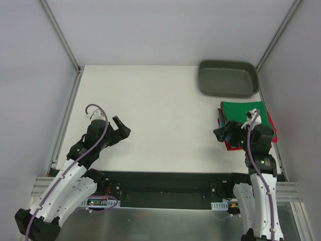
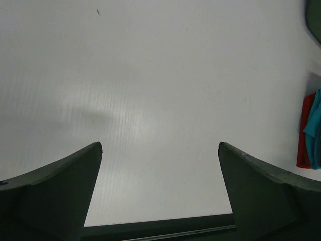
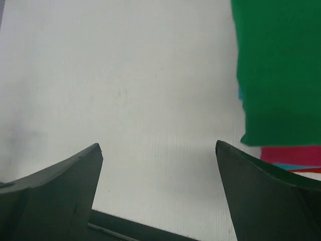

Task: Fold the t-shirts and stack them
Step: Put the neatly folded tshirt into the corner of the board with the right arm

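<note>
Green topped your stack of folded t-shirts (image 1: 245, 109) at the worktop's (image 1: 160, 105) right edge, your left gripper (image 1: 123, 126) and right gripper (image 1: 222, 131) both hung spread and empty, so nothing looked left to fold

Near edge of t-shirts (image 1: 241, 109) behind right arm (image 1: 262, 163); lower layers, perhaps three, covered.

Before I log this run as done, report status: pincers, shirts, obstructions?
Left pincer, right pincer open, empty. Shirts folded, stacked right edge, green shirt on top. Grey tray beyond, not obstructing.
</note>
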{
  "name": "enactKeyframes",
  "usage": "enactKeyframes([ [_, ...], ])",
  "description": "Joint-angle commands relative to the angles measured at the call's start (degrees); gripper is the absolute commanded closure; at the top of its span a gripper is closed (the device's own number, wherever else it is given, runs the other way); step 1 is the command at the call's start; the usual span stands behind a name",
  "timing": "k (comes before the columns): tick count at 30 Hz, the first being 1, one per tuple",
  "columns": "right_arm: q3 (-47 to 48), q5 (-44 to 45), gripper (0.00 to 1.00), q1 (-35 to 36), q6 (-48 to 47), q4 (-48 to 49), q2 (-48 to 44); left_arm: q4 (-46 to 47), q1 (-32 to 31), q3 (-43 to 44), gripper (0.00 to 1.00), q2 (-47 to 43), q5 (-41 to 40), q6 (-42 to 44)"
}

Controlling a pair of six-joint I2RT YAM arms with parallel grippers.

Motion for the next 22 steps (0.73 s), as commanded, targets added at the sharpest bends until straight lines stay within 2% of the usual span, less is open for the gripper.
enactKeyframes([
  [1, -7.5, -8.1, 0.04, 0.6, 5.7, 4.8, -10.6, -4.0, 0.6, 2.5, 0.01, -3.7, -2.9, -0.2],
  [4, -12.5, -8.4, 0.04, 0.6, 4.8, 4.7, -16.9, -5.0, 0.6, 1.9, 0.01, -5.1, -4.2, -0.6],
  [9, -15.0, -2.1, 0.04, 0.6, 6.2, 4.4, -22.1, -6.7, 0.6, 2.2, 0.01, -6.1, -4.8, -0.9],
  [22, -15.7, -4.7, 0.04, 0.6, 4.2, 5.9, -22.5, -7.5, 0.6, 1.4, 0.01, -6.9, -6.9, -2.2],
])
